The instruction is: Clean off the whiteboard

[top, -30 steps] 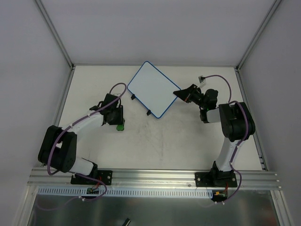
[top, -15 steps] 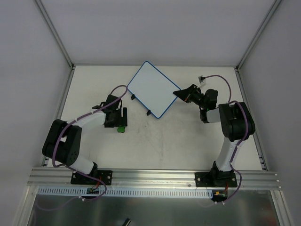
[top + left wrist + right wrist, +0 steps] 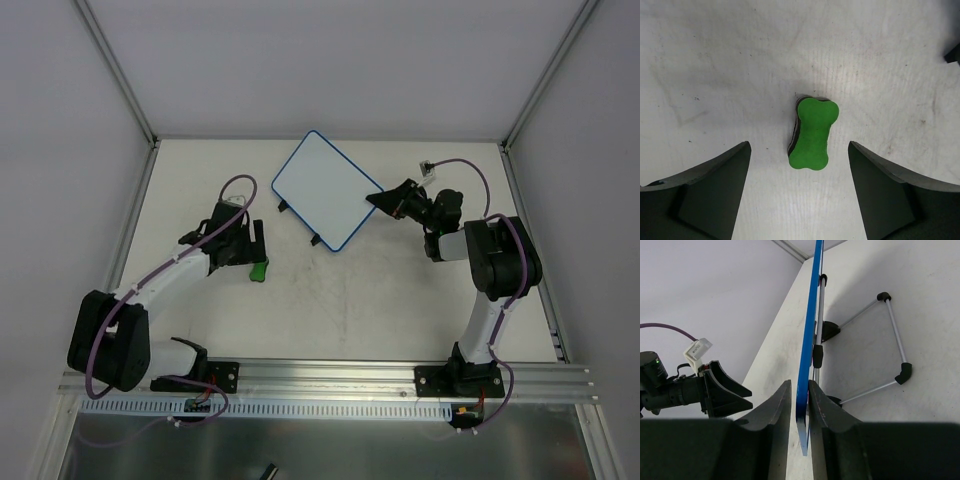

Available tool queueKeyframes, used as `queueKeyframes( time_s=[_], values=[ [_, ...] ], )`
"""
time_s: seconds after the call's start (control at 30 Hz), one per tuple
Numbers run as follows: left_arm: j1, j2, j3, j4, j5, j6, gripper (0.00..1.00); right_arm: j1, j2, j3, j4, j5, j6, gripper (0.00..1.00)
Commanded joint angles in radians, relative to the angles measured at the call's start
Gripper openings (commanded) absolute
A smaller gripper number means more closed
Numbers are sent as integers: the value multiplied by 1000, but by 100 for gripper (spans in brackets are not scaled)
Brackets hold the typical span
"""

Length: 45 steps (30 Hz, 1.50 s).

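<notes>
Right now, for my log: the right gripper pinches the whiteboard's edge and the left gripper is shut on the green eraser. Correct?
Not the left one. The left wrist view shows the left gripper open, straddling the green eraser, which lies untouched on the table. The right gripper does pinch the whiteboard's edge.

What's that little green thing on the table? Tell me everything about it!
The green eraser is shaped like a small bone, with a bright green top and a thin dark layer underneath, and looks like foam. It lies flat on the scuffed white table. The left pincer is open, a finger on each side, not touching it.
</notes>
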Motion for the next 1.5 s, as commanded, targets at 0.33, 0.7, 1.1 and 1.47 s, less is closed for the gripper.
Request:
queueKeyframes(
  time_s=[0.33, 0.7, 1.1, 1.47],
  values=[
    [8, -133, -32, -7, -24, -34, 99, 12, -3, 37, 247, -40, -3, 50],
    [8, -182, -52, 25, -42, -42, 99, 6, -32, -1, 247, -8, -49, 99],
    [8, -406, -159, 129, -134, -33, 99, -11, -261, -243, 240, 144, -145, 99],
    [8, -511, -233, 144, -199, -48, 99, -99, -707, -443, -209, 193, -288, 99]
  ],
)
